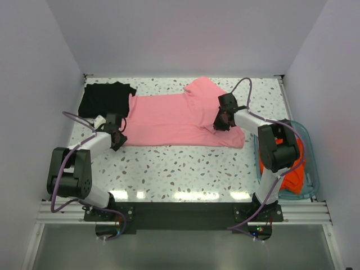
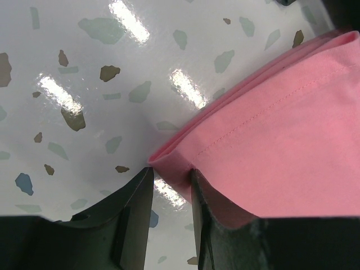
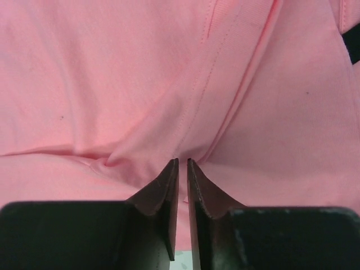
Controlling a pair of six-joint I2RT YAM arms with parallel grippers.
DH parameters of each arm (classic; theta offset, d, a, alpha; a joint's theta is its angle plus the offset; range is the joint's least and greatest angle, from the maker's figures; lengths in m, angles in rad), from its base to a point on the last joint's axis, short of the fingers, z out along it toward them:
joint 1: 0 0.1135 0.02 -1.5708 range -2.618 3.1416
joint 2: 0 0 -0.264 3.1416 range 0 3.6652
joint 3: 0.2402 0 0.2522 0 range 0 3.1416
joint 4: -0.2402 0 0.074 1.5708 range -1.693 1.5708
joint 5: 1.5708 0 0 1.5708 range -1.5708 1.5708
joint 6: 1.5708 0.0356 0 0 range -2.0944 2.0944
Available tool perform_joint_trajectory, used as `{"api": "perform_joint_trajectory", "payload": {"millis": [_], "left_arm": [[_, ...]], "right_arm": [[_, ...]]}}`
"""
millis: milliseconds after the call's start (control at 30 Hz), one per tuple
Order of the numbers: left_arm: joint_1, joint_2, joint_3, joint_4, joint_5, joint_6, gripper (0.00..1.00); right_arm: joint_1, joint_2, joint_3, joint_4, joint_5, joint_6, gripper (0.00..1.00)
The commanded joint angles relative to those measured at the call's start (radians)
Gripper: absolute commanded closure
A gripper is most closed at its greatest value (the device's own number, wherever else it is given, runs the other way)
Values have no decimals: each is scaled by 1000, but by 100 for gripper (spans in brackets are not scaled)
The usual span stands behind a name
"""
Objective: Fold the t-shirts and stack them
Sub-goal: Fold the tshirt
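Observation:
The pink t-shirt point(image 1: 174, 119) lies spread flat across the middle of the table. My left gripper point(image 1: 118, 138) sits at its near-left hem corner. In the left wrist view the gripper point(image 2: 171, 171) is open, with the folded pink hem corner point(image 2: 270, 129) just between the fingertips. My right gripper point(image 1: 221, 121) is on the shirt's right part. In the right wrist view it point(image 3: 183, 161) is shut on a pinched ridge of pink cloth point(image 3: 140, 84), with wrinkles running out from the tips. A folded black t-shirt point(image 1: 107, 98) lies at the far left. The orange-red t-shirts point(image 1: 293, 169) lie in the tub.
The teal see-through tub point(image 1: 311, 169) stands at the table's right edge beside the right arm. White walls close the table in on the left, back and right. The speckled tabletop point(image 1: 180, 169) shows in front of the pink shirt.

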Motion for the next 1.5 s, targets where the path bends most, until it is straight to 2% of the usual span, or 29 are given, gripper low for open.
{"api": "perform_joint_trajectory", "payload": {"millis": [0, 100, 333, 400, 433, 533, 800, 1100, 1467], "left_arm": [[-3, -17, 7, 7, -18, 13, 62], [-3, -15, 6, 5, -18, 14, 62], [-3, -15, 9, 5, -19, 19, 62], [-3, -18, 9, 4, -22, 22, 62], [-3, -18, 9, 5, -22, 23, 62], [-3, -17, 7, 8, -21, 25, 62], [-1, -9, 6, 11, -18, 20, 62], [-3, -8, 6, 13, -16, 20, 62], [-1, -5, 7, 14, -18, 23, 62]], "right_arm": [[7, -3, 2, 50, 15, 27, 90], [9, 1, 11, 47, 18, 29, 100], [7, -1, 39, 26, 23, 15, 100], [7, -19, 22, 22, 38, 12, 93], [9, -44, 11, 25, 44, 12, 83], [7, -70, -19, 29, 55, 7, 72], [9, -52, -55, 56, 44, 23, 71], [7, -27, -30, 72, 41, 32, 76], [7, 4, 7, 64, 35, 27, 99]]}}
